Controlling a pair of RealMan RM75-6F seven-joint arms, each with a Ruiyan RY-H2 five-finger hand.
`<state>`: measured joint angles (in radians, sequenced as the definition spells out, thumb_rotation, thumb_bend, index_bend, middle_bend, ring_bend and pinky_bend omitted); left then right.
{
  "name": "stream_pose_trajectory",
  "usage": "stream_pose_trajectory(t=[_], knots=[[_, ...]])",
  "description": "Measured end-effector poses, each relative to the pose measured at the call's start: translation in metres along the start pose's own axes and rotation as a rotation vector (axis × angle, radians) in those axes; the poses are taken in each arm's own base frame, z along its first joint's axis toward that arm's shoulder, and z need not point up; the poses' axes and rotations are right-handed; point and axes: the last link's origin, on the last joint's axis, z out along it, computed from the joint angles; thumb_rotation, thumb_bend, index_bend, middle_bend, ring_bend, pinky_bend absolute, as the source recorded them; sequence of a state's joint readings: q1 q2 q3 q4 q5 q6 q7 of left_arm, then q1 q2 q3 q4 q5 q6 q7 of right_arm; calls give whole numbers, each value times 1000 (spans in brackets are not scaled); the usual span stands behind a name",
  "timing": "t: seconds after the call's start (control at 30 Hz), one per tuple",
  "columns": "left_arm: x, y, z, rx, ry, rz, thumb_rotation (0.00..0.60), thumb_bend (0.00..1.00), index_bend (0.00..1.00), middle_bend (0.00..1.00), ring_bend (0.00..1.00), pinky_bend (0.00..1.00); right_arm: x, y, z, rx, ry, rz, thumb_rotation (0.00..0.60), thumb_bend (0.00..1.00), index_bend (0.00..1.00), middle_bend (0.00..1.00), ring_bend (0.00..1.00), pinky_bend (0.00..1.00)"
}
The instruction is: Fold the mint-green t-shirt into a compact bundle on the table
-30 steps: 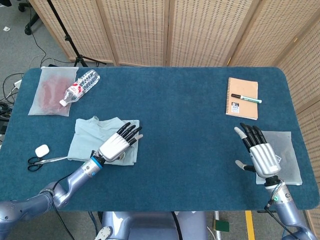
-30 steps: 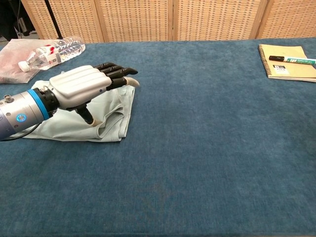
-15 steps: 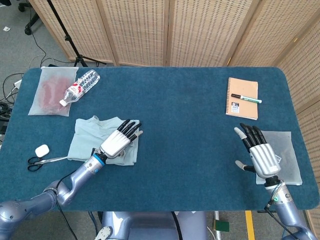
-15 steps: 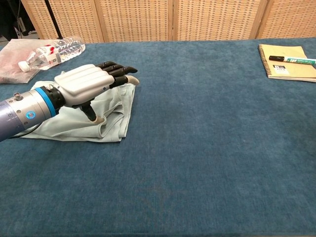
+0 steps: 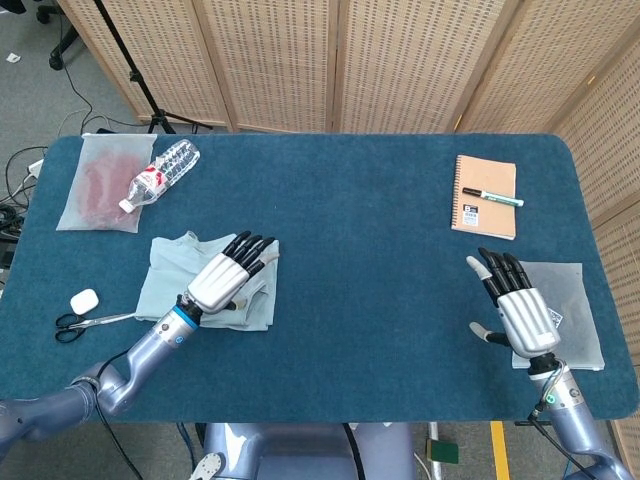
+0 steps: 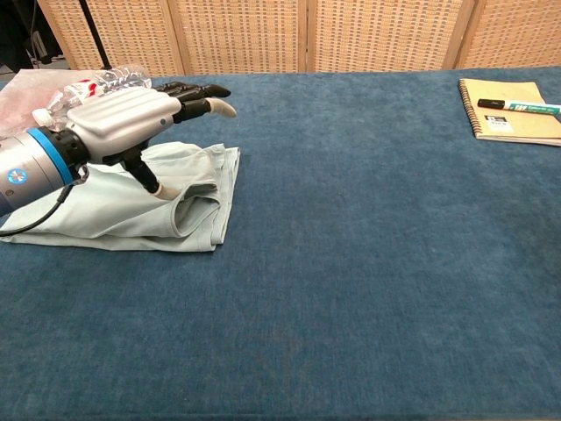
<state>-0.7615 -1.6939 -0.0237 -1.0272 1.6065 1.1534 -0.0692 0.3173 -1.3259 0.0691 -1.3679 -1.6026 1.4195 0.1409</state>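
The left hand (image 5: 222, 279) is out flat over the mint-green t-shirt (image 5: 170, 268), palm down, fingers (image 6: 197, 90) stretched forward and a little apart, holding nothing. From the chest view the fingers ride clear above the cloth, while the thumb points down to the fabric; whether its tip actually touches, I cannot tell. The shirt lies folded directly beneath that hand and spreads out to its left, with a layered fold (image 6: 200, 207) showing just under the thumb side.

Over on the other side, the right hand (image 5: 517, 305) is open too, palm down, fingers fanned forward and apart, thumb out to the side, gripping nothing. It hangs well apart from the shirt. Just to its right and partly under its wrist lies a clear plastic sheet (image 5: 575, 310).

Ahead of the right hand sits a tan notebook (image 5: 484, 196) with a black-capped marker (image 5: 491, 196) lying across it. Ahead of the left hand, a water bottle (image 5: 162, 172) rests on its side, touching a clear bag with something reddish inside (image 5: 98, 184). To the left of the left hand, scissors (image 5: 88, 322) lie beside the shirt's edge, with a small white case (image 5: 84, 300) near them. All of it sits on the blue table (image 5: 360, 260).
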Motion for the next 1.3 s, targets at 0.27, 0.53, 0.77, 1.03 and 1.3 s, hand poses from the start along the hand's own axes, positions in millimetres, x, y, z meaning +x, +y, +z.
stream_pose_trajectory(t=[0.27, 0.53, 0.77, 1.03, 1.3], knots=[[-1, -5, -3, 3, -61, 12, 600, 0, 0, 0, 0, 0, 1, 0, 0, 2, 3, -1, 600, 0, 0, 0, 0, 23], [4, -5, -9, 0, -108, 5, 600, 0, 0, 0, 0, 0, 2, 0, -1, 3, 7, 2, 600, 0, 0, 0, 0, 23], [26, -14, -22, 18, -93, -9, 600, 0, 0, 0, 0, 0, 3, -1, -1, 6, 11, 4, 600, 0, 0, 0, 0, 23], [63, -33, -62, 96, 45, -49, 600, 0, 0, 0, 0, 0, 9, -2, -3, 12, 33, 15, 600, 0, 0, 0, 0, 23], [84, -52, -128, 285, 197, -101, 600, 0, 0, 0, 0, 0, 18, -6, -6, 30, 72, 26, 600, 0, 0, 0, 0, 23]])
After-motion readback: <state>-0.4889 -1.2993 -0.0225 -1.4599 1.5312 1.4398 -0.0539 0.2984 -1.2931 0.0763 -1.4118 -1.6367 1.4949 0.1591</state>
